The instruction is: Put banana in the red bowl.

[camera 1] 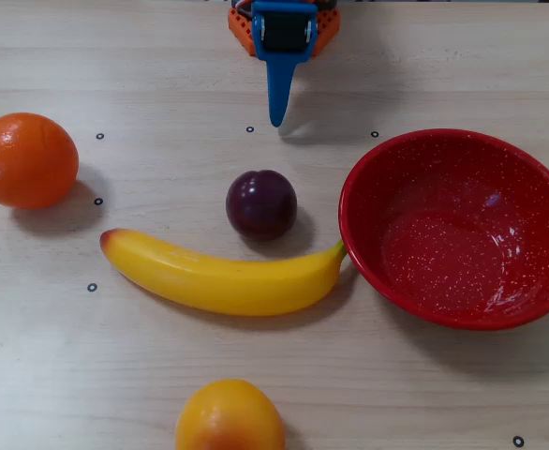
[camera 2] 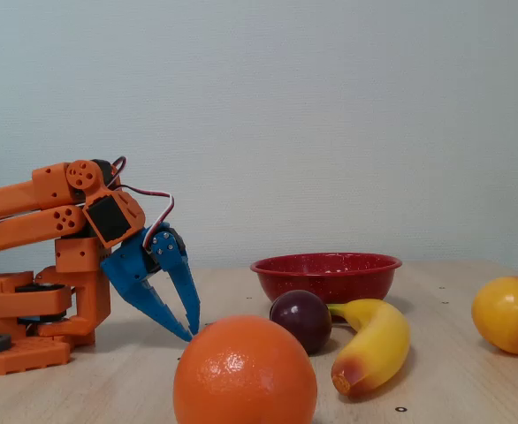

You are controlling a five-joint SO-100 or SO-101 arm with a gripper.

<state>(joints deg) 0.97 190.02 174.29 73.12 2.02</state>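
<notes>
Banana (camera 1: 223,279) lies crosswise at overhead frame centre, plum (camera 1: 261,203) between it and the closed, empty end effector (camera 1: 277,118) at top centre.

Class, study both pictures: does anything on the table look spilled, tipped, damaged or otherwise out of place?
Nothing stands out. The glossy red speckled bowl sits upright and empty; the long yellow plastic banana, dark purple plum, orange and yellow-orange fruit lie intact on the wooden table.
</notes>
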